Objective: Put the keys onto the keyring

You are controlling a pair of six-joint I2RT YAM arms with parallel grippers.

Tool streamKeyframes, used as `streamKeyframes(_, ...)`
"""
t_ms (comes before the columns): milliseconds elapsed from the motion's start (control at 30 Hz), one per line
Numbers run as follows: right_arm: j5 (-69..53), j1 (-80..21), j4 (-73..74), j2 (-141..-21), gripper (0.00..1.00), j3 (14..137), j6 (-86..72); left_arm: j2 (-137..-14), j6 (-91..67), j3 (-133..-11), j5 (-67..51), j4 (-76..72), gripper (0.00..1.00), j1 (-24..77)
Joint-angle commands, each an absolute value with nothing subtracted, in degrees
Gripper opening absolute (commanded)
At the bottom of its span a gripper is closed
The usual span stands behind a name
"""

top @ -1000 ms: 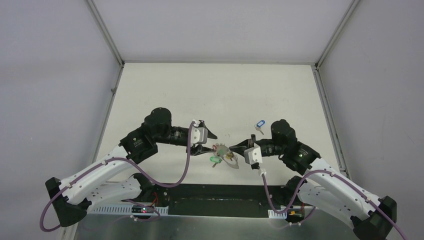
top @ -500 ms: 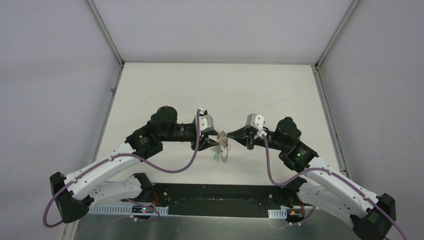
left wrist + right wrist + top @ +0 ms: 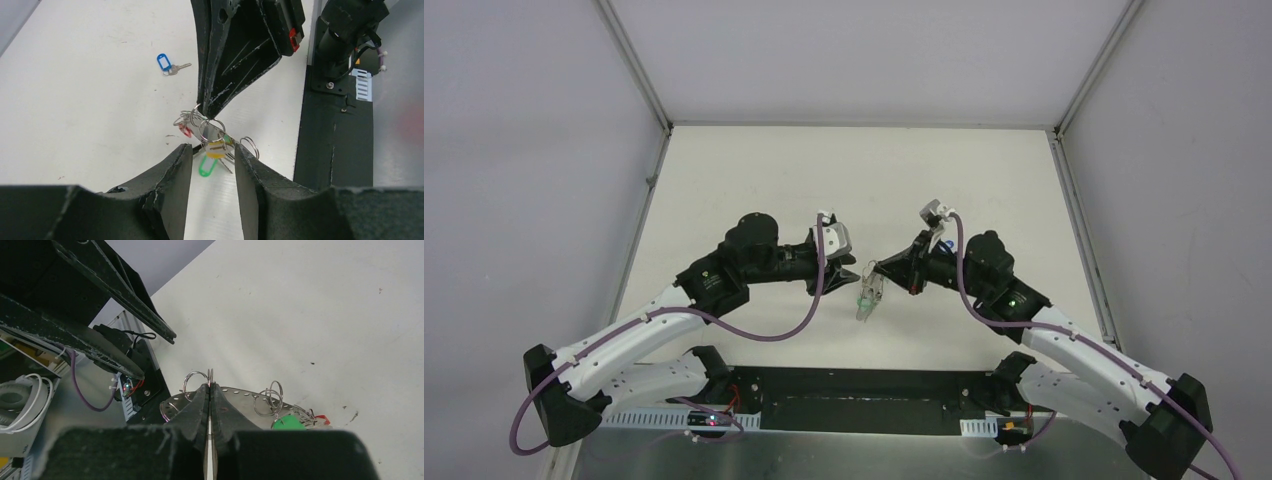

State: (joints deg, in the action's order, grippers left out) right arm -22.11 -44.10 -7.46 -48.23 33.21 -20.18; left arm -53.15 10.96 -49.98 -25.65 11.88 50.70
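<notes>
The left hand (image 3: pixel 212 150) is partly open and grips nothing. Its two fingers (image 3: pixel 175 170) stop short of the hanging bunch with nothing between them, so it looks ready to pinch one piece rather than carry anything. It points straight at the other hand, which puts the bunch within reach of both.

Between the hands the keys (image 3: pixel 216 149) dangle clear of the worktop (image 3: pixel 90 100). The yellow tag hangs beyond the left fingers, a green tag (image 3: pixel 206 167) just below it, and a red tag (image 3: pixel 185 131) to one side. Small split rings (image 3: pixel 250 147) splay around them.

The right hand (image 3: pixel 210 387) is fully shut, its fingertips pinching a thin wire at the top of the bunch. I take this wire for the keyring (image 3: pixel 871 288), held up so that the keys hang free beneath it and the loop stays steady.

A blue-tagged key (image 3: pixel 167 64) lies on the worktop beyond the right hand, well apart from the bunch and not yet threaded. By my reckoning it is the one left to fetch.
</notes>
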Motion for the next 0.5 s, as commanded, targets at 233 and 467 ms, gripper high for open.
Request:
streamKeyframes(233, -36.4, -43.8, -5.8, -49.4, 0.0, 37.5, -13.9, -53.5, 16.0, -50.8, -26.6, 10.8, 0.35, 51.2)
streamKeyframes(467, -40.4, -43.6, -1.6, -49.6, 0.0, 39.5, -6.0, -54.5, 17.6, -52.9, -25.6, 14.3, 0.32, 51.2)
